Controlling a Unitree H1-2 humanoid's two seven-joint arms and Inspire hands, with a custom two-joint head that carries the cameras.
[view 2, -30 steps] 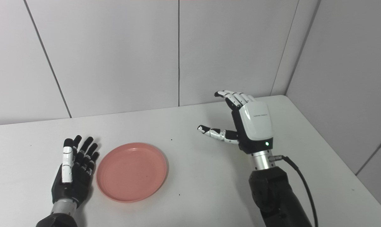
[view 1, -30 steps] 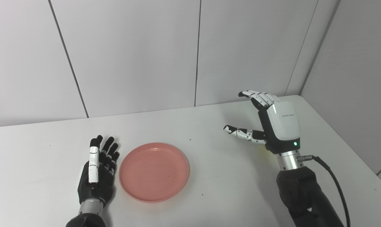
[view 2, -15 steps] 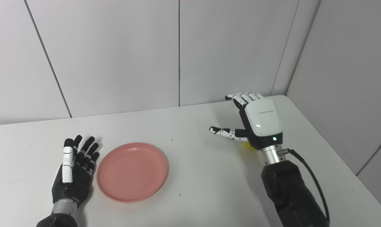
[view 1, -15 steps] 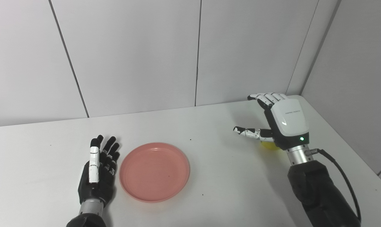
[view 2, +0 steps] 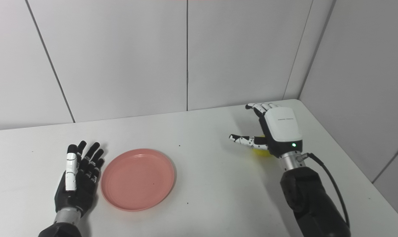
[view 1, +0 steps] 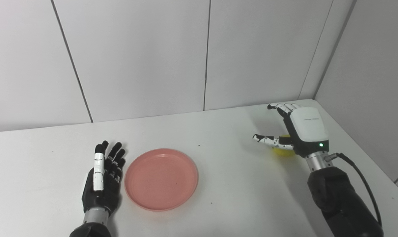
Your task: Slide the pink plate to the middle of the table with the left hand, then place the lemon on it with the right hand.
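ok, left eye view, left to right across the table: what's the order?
left hand → pink plate → right hand, open over the lemon, which peeks out under its palm, so those two overlap.

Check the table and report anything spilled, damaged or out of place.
Nothing stands out. The pink plate lies flat and empty beside the open left hand. The lemon sits on the table, mostly hidden behind the open right hand. A few dark specks dot the tabletop.
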